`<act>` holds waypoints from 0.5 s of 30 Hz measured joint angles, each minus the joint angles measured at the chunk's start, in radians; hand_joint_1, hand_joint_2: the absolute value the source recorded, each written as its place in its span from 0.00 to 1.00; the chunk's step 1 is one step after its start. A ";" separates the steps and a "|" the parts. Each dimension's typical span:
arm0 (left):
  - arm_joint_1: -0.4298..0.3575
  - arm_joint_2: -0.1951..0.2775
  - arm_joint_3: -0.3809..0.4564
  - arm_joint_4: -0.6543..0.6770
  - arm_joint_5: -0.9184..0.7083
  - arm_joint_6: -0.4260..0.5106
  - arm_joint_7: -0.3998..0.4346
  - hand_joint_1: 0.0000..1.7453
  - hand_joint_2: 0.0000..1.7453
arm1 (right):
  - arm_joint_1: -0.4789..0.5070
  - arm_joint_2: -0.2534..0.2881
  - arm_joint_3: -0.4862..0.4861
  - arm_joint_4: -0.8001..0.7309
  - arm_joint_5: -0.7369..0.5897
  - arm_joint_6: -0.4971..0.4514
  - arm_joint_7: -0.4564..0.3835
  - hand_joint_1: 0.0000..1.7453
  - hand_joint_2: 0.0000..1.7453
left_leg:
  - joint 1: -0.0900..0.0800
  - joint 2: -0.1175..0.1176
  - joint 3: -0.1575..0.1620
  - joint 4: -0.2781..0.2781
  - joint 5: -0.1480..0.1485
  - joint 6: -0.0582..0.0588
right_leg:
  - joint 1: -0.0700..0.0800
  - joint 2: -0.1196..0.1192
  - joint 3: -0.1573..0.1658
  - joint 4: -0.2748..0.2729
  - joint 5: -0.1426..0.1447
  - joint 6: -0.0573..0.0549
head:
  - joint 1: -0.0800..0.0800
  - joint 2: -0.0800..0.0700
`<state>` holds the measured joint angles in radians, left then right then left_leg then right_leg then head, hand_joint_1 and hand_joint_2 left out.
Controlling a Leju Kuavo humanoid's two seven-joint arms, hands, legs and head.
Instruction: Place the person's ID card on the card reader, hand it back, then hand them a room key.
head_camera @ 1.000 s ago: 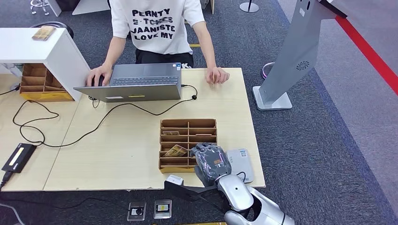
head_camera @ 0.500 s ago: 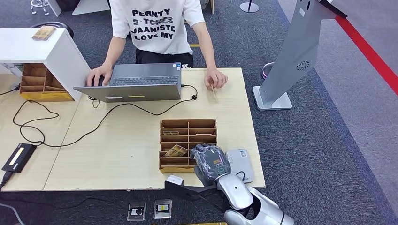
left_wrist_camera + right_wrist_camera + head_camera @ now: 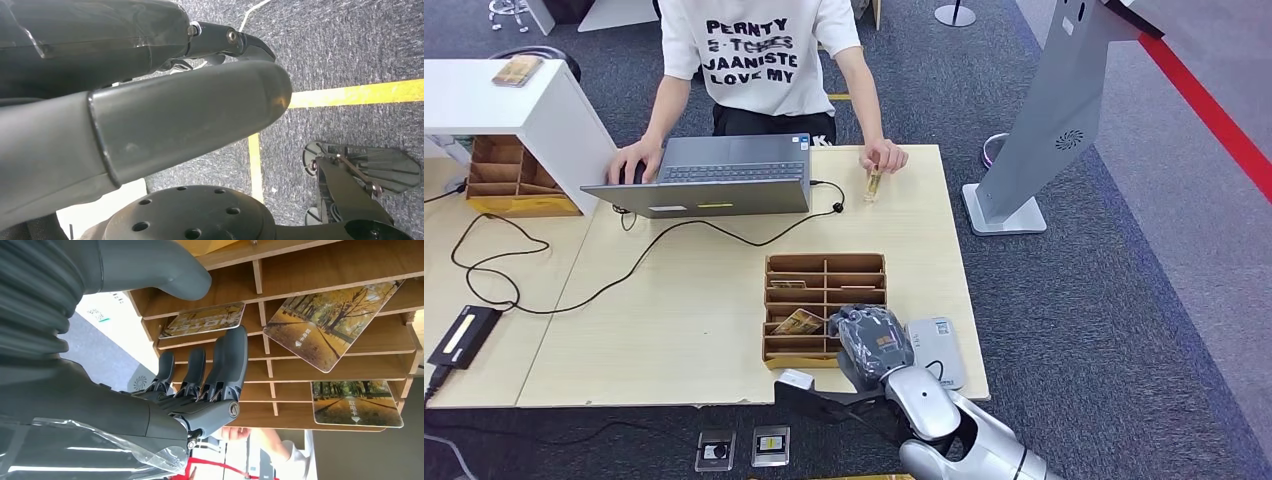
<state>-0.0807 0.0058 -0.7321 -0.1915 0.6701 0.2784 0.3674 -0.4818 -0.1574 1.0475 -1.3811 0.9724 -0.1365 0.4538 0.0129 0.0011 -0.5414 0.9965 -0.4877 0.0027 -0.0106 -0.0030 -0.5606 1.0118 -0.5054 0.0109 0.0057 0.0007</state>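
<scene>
Up close, the right hand point(image 3: 200, 385) hovers empty, fingers apart, before the wooden organizer's point(image 3: 320, 260) key cards point(image 3: 327, 322).

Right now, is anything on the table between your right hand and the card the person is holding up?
Partly. The right hand hovers at the near right corner of the wooden card organizer, which lies between it and the card the person's hand holds upright at the far edge. Beyond the organizer, the table shows nothing else in that line.

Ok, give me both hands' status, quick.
Left hand: open, holding nothing, over the floor.
Right hand: open, holding nothing, over the card tray.
</scene>
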 joint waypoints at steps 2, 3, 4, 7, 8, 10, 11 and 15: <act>0.000 0.000 0.000 0.000 0.001 0.000 0.000 0.00 0.00 | -0.004 0.001 0.000 0.005 0.000 -0.002 -0.002 0.49 1.00 | 0.000 0.000 0.000 0.000 0.000 0.000 | 0.000 0.000 0.000 0.000 0.000 0.000 | 0.000 0.000; 0.000 0.000 0.000 0.000 0.001 0.000 0.000 0.00 0.00 | -0.005 0.001 0.000 0.007 0.000 -0.003 -0.002 0.50 1.00 | 0.000 0.000 0.000 0.000 0.000 0.000 | 0.000 0.000 0.000 0.000 0.000 0.000 | 0.000 0.000; 0.000 0.000 0.000 0.000 0.001 0.000 0.000 0.00 0.00 | -0.006 0.001 0.000 0.009 0.000 -0.004 -0.004 0.50 1.00 | 0.000 0.000 0.000 0.000 0.000 0.000 | 0.000 0.000 0.000 0.000 0.000 0.000 | 0.000 0.000; 0.000 0.001 0.000 0.000 0.001 0.000 0.000 0.00 0.00 | -0.009 0.001 0.000 0.015 -0.001 -0.006 -0.007 0.51 1.00 | 0.000 0.000 0.000 0.000 0.000 0.000 | 0.000 0.000 0.000 0.000 0.000 0.000 | 0.000 0.000; 0.000 0.001 0.000 0.000 0.001 0.000 0.000 0.00 0.00 | -0.010 0.001 0.000 0.017 -0.001 -0.007 -0.007 0.51 1.00 | 0.000 0.000 0.000 0.000 0.000 0.000 | 0.000 0.000 0.000 0.000 0.000 0.000 | 0.000 0.000; 0.000 0.001 0.000 0.000 0.001 0.000 0.000 0.00 0.00 | -0.012 0.001 -0.001 0.020 -0.001 -0.009 -0.007 0.51 1.00 | 0.000 0.000 0.000 0.000 0.000 0.000 | 0.000 0.000 0.000 0.000 0.000 0.000 | 0.000 0.000; 0.000 0.001 0.000 0.000 0.001 0.000 0.000 0.00 0.00 | -0.013 0.001 -0.001 0.021 0.000 -0.009 -0.007 0.52 1.00 | 0.000 0.000 0.000 0.000 0.000 0.000 | 0.000 0.000 0.000 0.000 0.000 0.000 | 0.000 0.000; 0.000 0.001 0.000 0.000 0.004 0.000 0.000 0.00 0.00 | -0.015 0.001 -0.002 0.025 0.001 -0.009 -0.007 0.53 1.00 | 0.000 0.000 0.000 0.000 0.000 0.000 | 0.000 0.000 0.000 0.000 0.000 0.000 | 0.000 0.000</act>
<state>-0.0810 0.0069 -0.7324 -0.1915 0.6739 0.2786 0.3669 -0.4966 -0.1568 1.0457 -1.3563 0.9736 -0.1452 0.4470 0.0129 0.0011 -0.5413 0.9965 -0.4877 0.0027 -0.0106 -0.0030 -0.5607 1.0118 -0.5054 0.0109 0.0058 0.0007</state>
